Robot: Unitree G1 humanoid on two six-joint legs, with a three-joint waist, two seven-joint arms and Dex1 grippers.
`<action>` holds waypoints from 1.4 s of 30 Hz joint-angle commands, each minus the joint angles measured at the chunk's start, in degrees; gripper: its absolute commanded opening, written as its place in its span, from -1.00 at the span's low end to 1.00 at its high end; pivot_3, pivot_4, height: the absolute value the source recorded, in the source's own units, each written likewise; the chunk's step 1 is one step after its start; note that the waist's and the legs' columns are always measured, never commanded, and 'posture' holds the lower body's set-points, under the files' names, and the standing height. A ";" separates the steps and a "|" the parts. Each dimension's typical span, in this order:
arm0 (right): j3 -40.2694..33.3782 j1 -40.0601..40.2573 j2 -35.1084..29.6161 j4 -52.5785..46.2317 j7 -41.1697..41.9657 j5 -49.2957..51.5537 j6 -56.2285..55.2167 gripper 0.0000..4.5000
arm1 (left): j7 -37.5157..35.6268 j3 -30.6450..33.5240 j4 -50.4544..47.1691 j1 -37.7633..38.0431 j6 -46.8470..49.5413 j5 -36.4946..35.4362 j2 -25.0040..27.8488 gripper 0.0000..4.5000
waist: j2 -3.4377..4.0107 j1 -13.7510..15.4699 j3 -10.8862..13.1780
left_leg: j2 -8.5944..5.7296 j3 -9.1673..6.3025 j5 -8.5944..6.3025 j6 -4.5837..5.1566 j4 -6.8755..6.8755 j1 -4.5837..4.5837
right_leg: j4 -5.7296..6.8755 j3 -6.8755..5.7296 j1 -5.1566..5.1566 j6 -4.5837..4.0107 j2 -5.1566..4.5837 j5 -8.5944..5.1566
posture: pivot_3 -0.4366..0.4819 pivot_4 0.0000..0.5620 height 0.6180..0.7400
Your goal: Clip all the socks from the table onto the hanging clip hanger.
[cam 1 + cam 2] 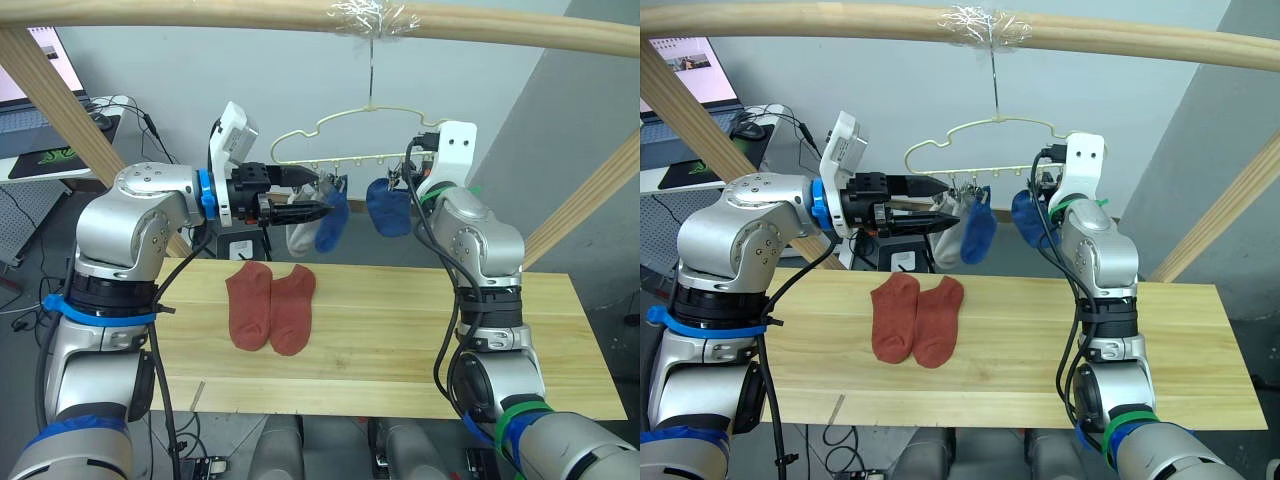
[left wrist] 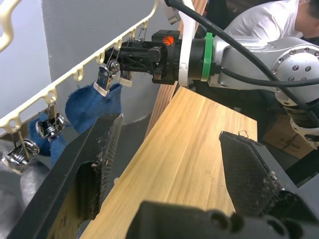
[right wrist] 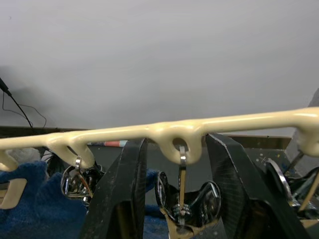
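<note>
Two rust-red socks (image 1: 270,305) lie side by side on the pale wood table (image 1: 420,350), left of its middle. The clip hanger (image 1: 350,118) hangs from the top pole. A light grey sock (image 1: 298,238) and a blue sock (image 1: 334,222) are clipped at its left, another blue sock (image 1: 388,208) further right. My left gripper (image 1: 322,200) is raised beside the grey and blue socks, open with nothing between its fingers (image 2: 99,149). My right gripper (image 1: 400,182) is up at the hanger's bar, its fingers (image 3: 124,189) part open on either side of a silver clip (image 3: 182,199).
A round wooden pole (image 1: 200,12) runs overhead, with slanted poles at the left (image 1: 60,100) and right (image 1: 590,195). A desk with a monitor (image 1: 40,70) stands behind on the left. A person in a white sleeve (image 2: 269,20) sits beyond the table's end.
</note>
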 commanded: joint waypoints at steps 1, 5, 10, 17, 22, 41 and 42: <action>-0.29 -1.84 -0.59 -0.88 -0.01 0.54 -1.45 -0.16 | 0.31 1.35 -2.12 -0.14 -0.78 -0.56 0.48 0.57 | 0.00 0.00 0.00 | 0.00 0.00 0.00 0.00 0.00 0.00 | 0.00 0.00 0.00 0.00 0.00 0.00 | 0.33 -0.31 1.00; -0.26 -2.00 -0.70 -0.55 -0.17 0.38 -1.66 -0.34 | 0.48 1.21 -1.89 -0.29 -0.95 -0.45 0.47 0.57 | 0.00 0.00 0.00 | 0.00 0.00 0.00 0.00 0.00 0.00 | 0.00 0.00 0.00 0.00 0.00 0.00 | 0.33 -0.31 1.00; -0.37 -2.06 -0.85 -0.41 -0.51 0.29 -1.64 -0.91 | 0.76 1.02 -1.85 -0.12 -1.28 -0.15 0.42 0.57 | 0.00 0.00 0.00 | 0.00 0.00 0.00 0.00 0.00 0.00 | 0.00 0.01 0.00 0.00 0.00 0.00 | 0.33 -0.31 1.00; -0.61 -2.40 -1.13 0.19 -0.63 0.25 -1.87 -0.99 | 1.60 0.30 -1.77 0.41 -1.56 0.88 0.22 0.57 | 0.00 0.05 0.00 | 0.00 0.00 0.00 0.00 0.00 0.00 | 0.00 0.00 0.00 0.00 0.00 0.00 | 0.32 -0.31 1.00; -0.71 -2.35 -1.16 -0.18 -0.72 0.44 -1.46 -1.00 | 4.45 -2.55 -2.68 4.61 0.17 3.93 0.52 0.64 | 0.00 0.05 0.00 | 0.00 0.01 0.00 0.00 0.00 0.00 | 0.00 0.01 0.00 0.00 0.00 0.00 | 0.31 -0.31 1.00; -0.18 -2.26 -0.57 -2.07 -0.41 1.02 0.33 -1.00 | 12.70 -12.47 41.64 5.83 -29.96 27.93 -11.65 0.99 | 0.00 1.32 0.00 | -0.01 0.04 0.00 0.01 -0.02 -0.01 | -0.02 -0.01 -0.03 0.00 0.00 0.00 | 0.30 -0.29 1.00; -0.14 -2.21 -0.55 -2.22 -0.43 1.00 0.46 -1.00 | 13.10 -12.78 44.04 4.94 -31.13 28.93 -12.45 0.99 | 0.00 1.32 0.00 | -0.01 0.04 0.00 0.01 -0.02 -0.01 | -0.02 -0.01 -0.03 0.00 0.00 0.00 | 0.30 -0.29 1.00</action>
